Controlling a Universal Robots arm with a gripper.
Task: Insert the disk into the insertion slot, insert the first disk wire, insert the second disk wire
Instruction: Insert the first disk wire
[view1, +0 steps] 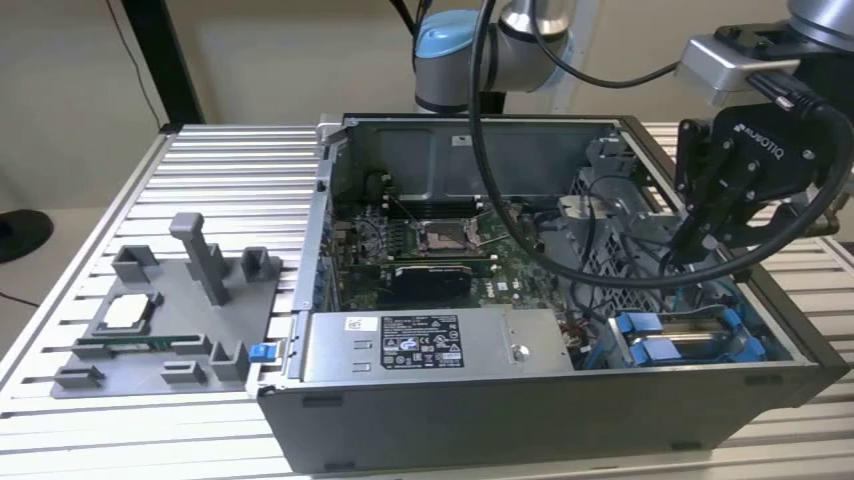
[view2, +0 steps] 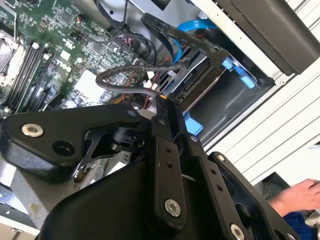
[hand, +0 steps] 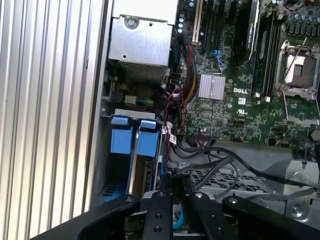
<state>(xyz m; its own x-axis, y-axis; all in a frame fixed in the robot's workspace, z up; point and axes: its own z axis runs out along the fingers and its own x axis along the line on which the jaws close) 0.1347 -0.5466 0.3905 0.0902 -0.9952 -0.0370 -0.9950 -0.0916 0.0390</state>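
Black two-finger gripper (view1: 683, 248) above open grey computer case (view1: 534, 420). Fingers (view2: 165, 130) together, clamped on end of thin black disk wire (view2: 125, 75). Silver disk in blue frame (view1: 674, 345) seated in grey insertion slot (view2: 227, 107), case corner at exterior view's right.

Hidden tip, cropped hand
In the exterior view looping black cables (view1: 638, 280) hide the lower end of the gripper (view1: 691, 238); in the second wrist view a person's hand (view2: 296, 196) is cut by the picture's edge.
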